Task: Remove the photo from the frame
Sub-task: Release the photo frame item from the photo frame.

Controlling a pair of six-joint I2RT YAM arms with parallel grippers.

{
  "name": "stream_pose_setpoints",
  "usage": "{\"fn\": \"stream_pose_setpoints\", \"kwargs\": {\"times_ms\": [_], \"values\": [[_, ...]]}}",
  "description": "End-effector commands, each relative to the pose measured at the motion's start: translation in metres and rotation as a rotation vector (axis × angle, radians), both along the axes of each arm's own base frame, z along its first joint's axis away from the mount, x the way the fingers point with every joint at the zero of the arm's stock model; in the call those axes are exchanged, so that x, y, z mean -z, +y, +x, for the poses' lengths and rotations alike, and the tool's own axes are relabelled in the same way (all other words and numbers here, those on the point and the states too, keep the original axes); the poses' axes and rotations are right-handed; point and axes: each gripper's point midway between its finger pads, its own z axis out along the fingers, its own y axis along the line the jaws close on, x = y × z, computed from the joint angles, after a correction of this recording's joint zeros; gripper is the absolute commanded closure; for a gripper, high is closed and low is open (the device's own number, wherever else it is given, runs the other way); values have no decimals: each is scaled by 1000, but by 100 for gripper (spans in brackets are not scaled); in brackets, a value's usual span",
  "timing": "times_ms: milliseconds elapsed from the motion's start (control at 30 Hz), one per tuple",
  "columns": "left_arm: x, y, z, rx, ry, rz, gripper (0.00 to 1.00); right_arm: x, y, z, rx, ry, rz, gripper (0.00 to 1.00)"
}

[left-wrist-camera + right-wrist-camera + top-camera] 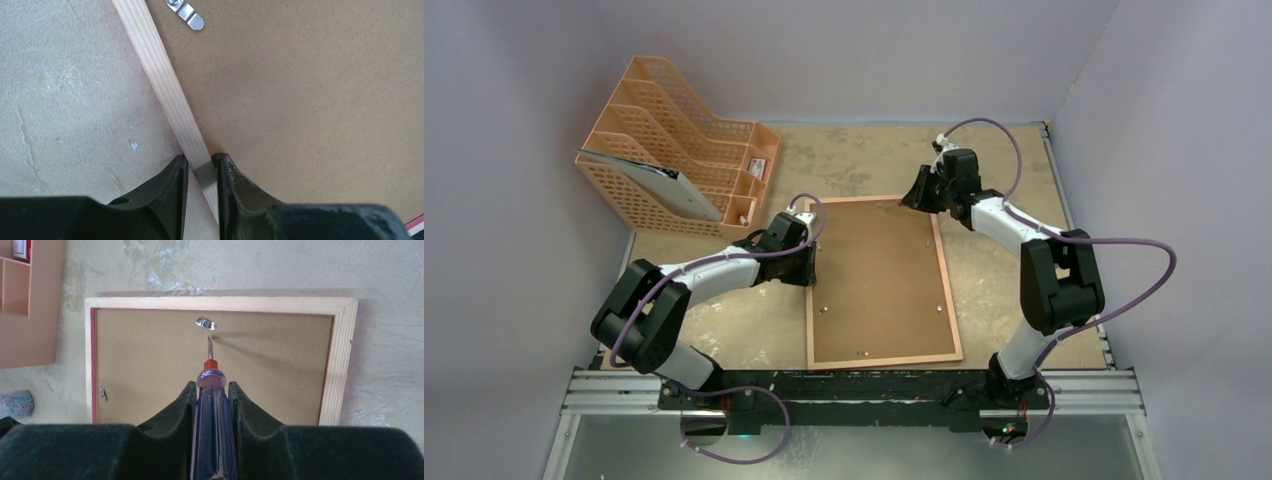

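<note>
The frame (pixel 884 359) lies face down in the middle of the table, its brown backing board (pixel 879 280) up, with small metal clips along the edges. The photo is hidden under the board. My left gripper (pixel 809 262) is shut on the frame's left wooden rail (pixel 165 85), one finger outside it and one on the board; a clip (pixel 186 11) lies further along. My right gripper (pixel 916 198) at the frame's far edge is shut on a blue-handled screwdriver (pixel 212 405). Its tip points at the far-edge clip (pixel 205 323), just short of it.
An orange mesh file rack (pixel 674 160) with a light grey folder stands at the back left, close to the frame's far left corner. Walls close in the table on three sides. A metal rail (pixel 854 392) runs along the near edge.
</note>
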Motion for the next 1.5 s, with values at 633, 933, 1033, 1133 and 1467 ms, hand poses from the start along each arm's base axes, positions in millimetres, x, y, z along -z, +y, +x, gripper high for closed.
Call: {"fn": "stream_pose_setpoints", "kwargs": {"times_ms": [633,933,1033,1133,1467], "values": [[5,2,-18,52,29,19,97,-60,-11,1,66,-122,11,100],[4,2,-18,52,25,13,97,-40,-5,1,39,-78,17,100],[4,1,-17,53,24,10,97,-38,-4,1,32,-71,20,100],[5,1,-18,55,27,9,97,-34,-3,1,25,-63,19,100],[4,1,-18,53,24,11,97,-38,-6,7,59,-66,15,100]]}}
